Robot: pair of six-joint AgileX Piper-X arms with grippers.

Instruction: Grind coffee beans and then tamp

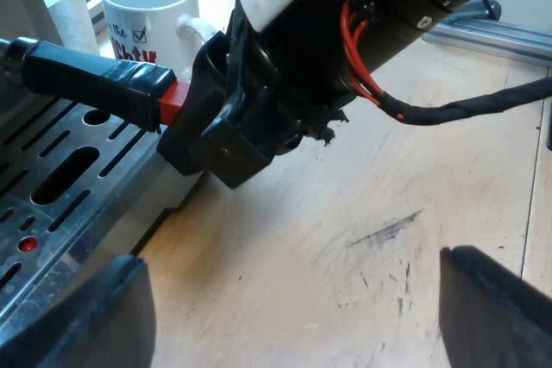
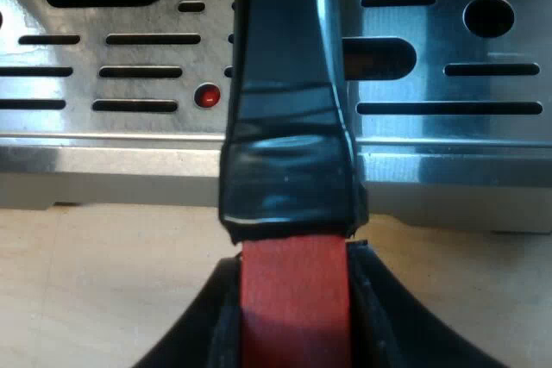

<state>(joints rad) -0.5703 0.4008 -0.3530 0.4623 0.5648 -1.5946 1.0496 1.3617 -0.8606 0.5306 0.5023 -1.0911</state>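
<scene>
The holder's dark handle (image 1: 90,75) reaches out over the espresso machine's slotted metal drip tray (image 1: 52,204). Its red end (image 1: 172,102) sits inside my right gripper (image 1: 191,109). In the right wrist view the black-wrapped handle (image 2: 289,109) runs straight away from me, and my right gripper (image 2: 295,316) is shut on its red end (image 2: 295,286), one black finger on each side. My left gripper (image 1: 293,316) hangs open over the bare wooden table (image 1: 345,239), a short way from the tray's edge, with nothing between its fingers.
A white mug (image 1: 148,6) with printed lettering stands beyond the right arm, close to the machine. The drip tray (image 2: 129,58) has a small red float button (image 2: 207,96). A metal rail (image 1: 492,36) lies on the table farther off.
</scene>
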